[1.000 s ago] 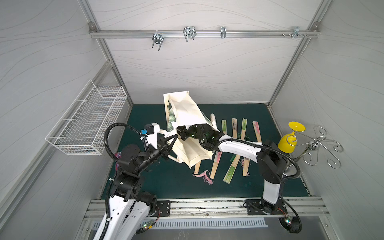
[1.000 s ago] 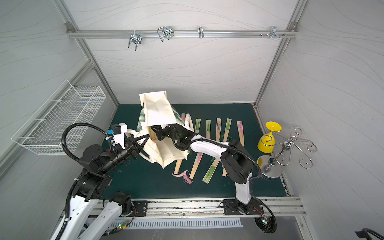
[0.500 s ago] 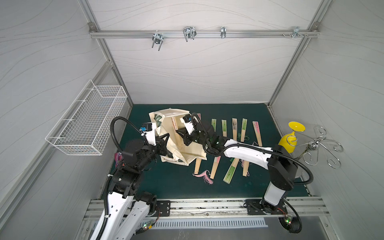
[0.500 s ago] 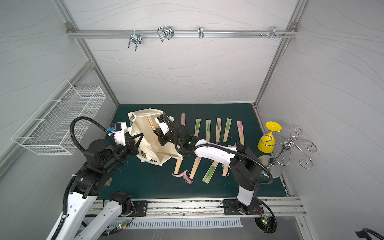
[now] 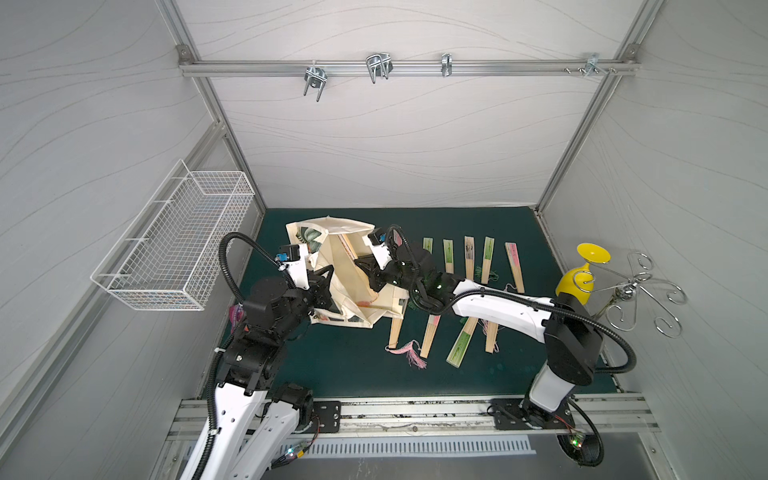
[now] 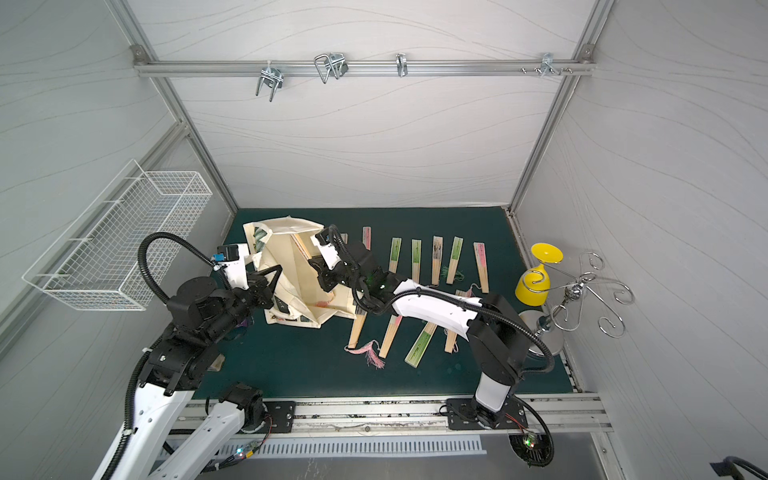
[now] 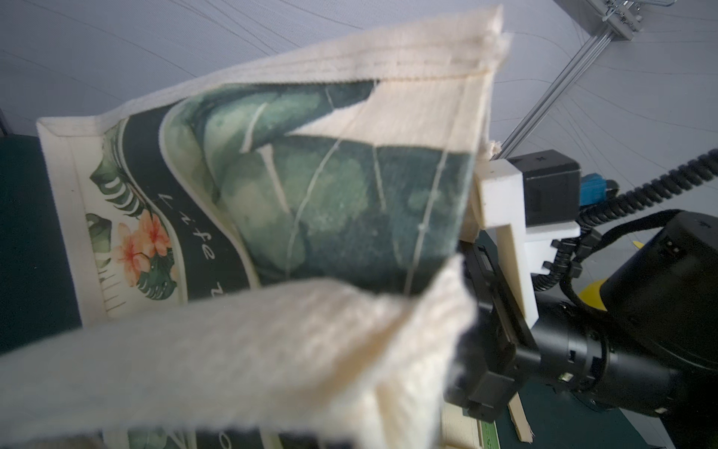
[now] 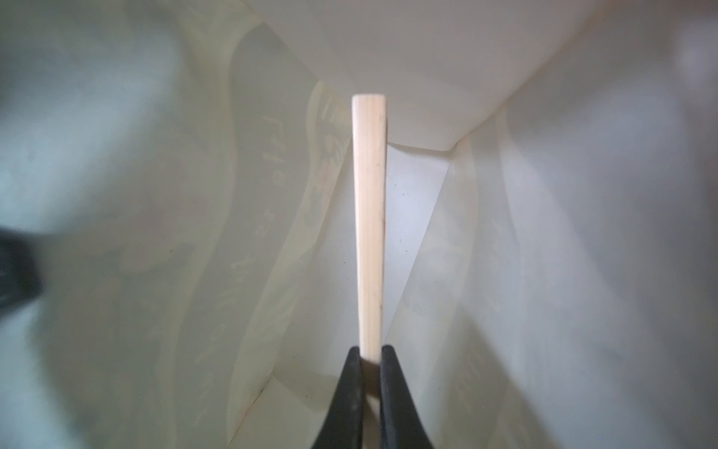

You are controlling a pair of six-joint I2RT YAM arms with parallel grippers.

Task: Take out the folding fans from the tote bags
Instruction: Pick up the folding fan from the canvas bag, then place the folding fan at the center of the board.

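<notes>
Left gripper point(image 5: 323, 291), its tips hidden by canvas, grips the near-left edge of the tote bag point(image 5: 345, 227). Right gripper point(image 8: 371, 352), reaching inside the bag, clamps one folding fan point(image 8: 369, 217) by an end; paper colour indiscernible. Further fans point(image 5: 468, 257) lie to the right, outside the bag.

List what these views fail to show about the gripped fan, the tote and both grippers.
- Right wrist view: the gripped fan shows only its bamboo edge. Its paper colour and tassel are unseen, and its near end sits behind the right gripper.
- Left wrist view: blurred cream cloth of the tote fills the foreground, hiding the fingers of the left gripper.
- Both top views: the tote walls hide whatever else lies inside.
</notes>
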